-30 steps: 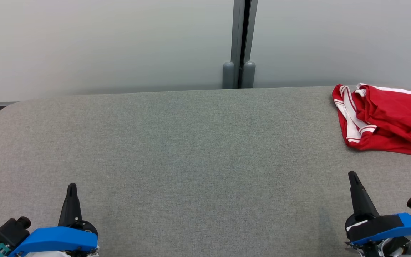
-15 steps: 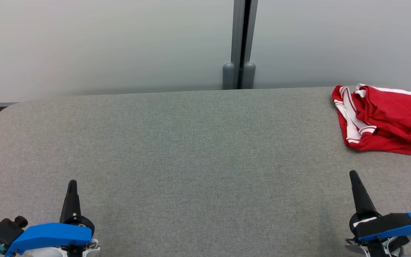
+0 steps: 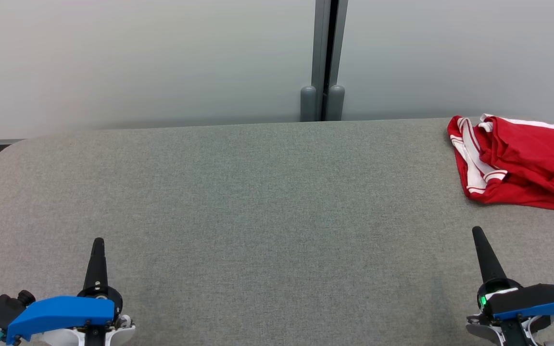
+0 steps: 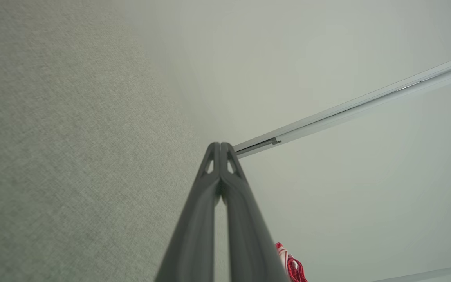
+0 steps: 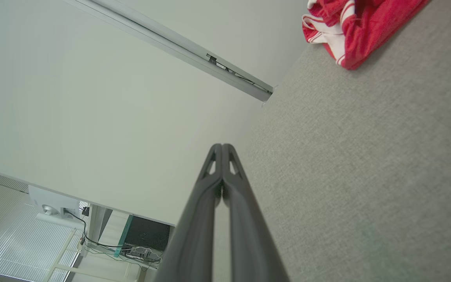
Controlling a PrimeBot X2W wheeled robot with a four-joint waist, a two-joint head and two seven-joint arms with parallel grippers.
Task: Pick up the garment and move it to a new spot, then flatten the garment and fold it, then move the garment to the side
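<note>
Head view places the red garment [image 3: 522, 166] at the far right corner of the grey surface [image 3: 277, 202], loosely doubled over and rumpled, cut off by the picture's right side. We hold nothing: our left hand [image 3: 97, 246] and right hand [image 3: 478, 236] are both clenched empty by the near edge. We judge the garment either already set aside or untouched; we cannot tell which. The middle offers open room, and a wall [image 3: 161, 57] stands close behind the far edge.

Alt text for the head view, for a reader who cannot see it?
A crumpled red garment with white trim lies at the far right of a grey fabric table. The left gripper and right gripper are shut and empty at the near corners.
</note>
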